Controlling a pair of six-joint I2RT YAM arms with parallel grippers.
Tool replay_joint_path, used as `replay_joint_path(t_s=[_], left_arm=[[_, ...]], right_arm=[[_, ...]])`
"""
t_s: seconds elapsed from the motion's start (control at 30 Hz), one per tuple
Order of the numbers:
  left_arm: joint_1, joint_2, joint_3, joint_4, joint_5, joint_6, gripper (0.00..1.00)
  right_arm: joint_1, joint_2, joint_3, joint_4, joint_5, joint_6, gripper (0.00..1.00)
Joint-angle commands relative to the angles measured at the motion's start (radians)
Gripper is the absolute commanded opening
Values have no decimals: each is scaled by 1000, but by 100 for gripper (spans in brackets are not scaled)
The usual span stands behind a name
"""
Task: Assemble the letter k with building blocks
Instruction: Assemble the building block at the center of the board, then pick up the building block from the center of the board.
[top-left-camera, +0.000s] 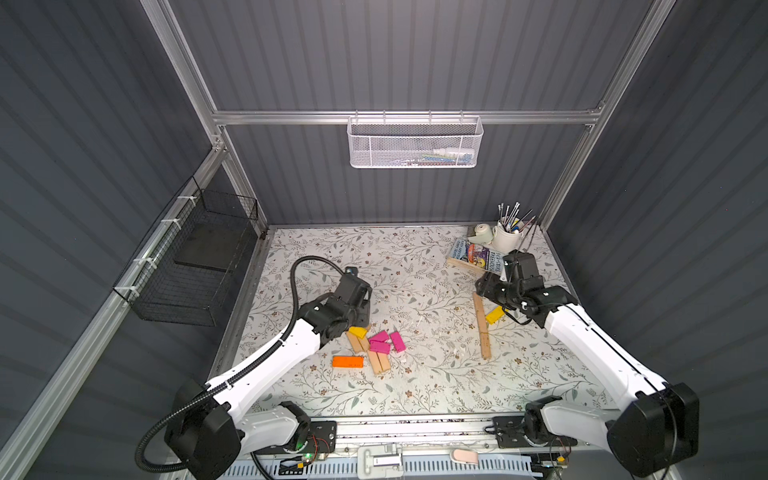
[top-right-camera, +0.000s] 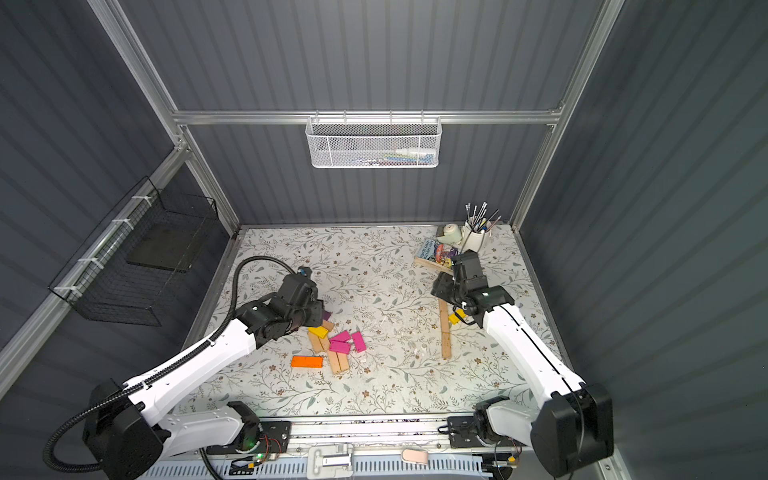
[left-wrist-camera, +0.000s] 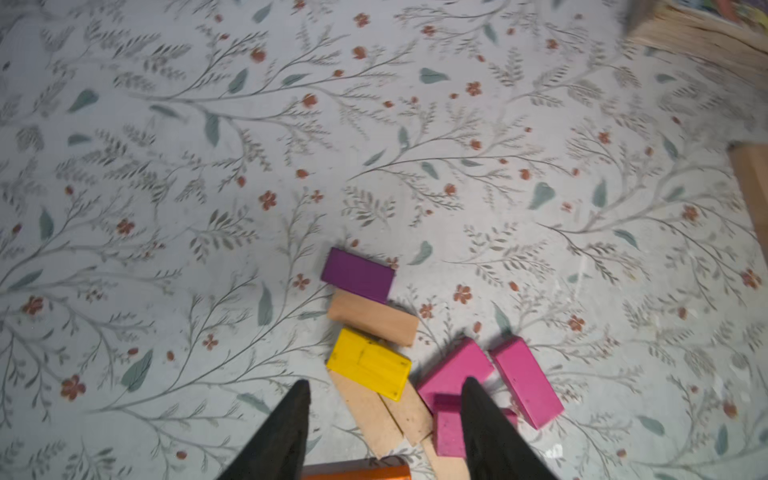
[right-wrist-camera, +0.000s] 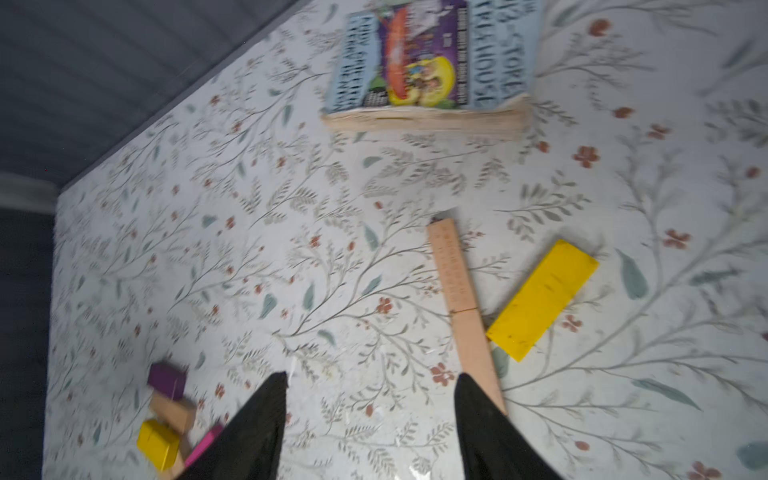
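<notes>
Two hands are in view, both with fingers apart and clamped on nothing. The left hand (left-wrist-camera: 386, 381) hangs over a loose pile of building blocks (top-left-camera: 376, 345) left of the middle of the worktop (top-left-camera: 415, 270), with an orange block (top-left-camera: 348, 361) just beside the pile. Nearer the right edge, tan bars (top-left-camera: 482, 328) lie end to end in a line, a yellow block (top-left-camera: 494, 314) slants just beside them, and the right hand (right-wrist-camera: 372, 375) hangs over that line.
</notes>
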Motion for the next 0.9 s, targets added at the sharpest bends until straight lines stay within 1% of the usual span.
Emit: replay_joint_path(t_s=[0.0,0.07,0.13,0.17,0.27,0.37,0.43,0.47,0.57,0.63,0.77,0.87], left_arm=[[28,-27,-56,-140,-40,-187,55],[27,-36,-77,-197,-57,-298,52],[27,-23,-81,-300,-83,-488,49],[27,-10,-75,-352,-81,-552,46],[25,44,-53,-446,-5,-668,44],[23,75,-60,-425,80,-737,43],[20,78,-87,-360,124,-777,46],[20,79,-99,-337,140,-795,50],[20,79,-141,-247,195,-833,64],[19,89,-157,-228,220,-867,69],[19,114,-152,-263,208,-893,70],[17,129,-164,-250,222,-909,70]], right_arm=[[79,-4,38,-18,-133,-148,70],[116,6,44,-24,-137,-150,72],[135,30,57,-34,-137,-150,75],[141,43,66,-45,-132,-149,75],[149,81,86,-69,-117,-152,76],[150,95,91,-64,-111,-149,78],[151,98,92,-64,-109,-146,78],[152,97,92,-62,-109,-144,79],[152,88,80,-62,-104,-141,79],[153,84,74,-63,-99,-141,80],[153,75,71,-75,-81,-142,80],[153,73,74,-76,-73,-144,81]])
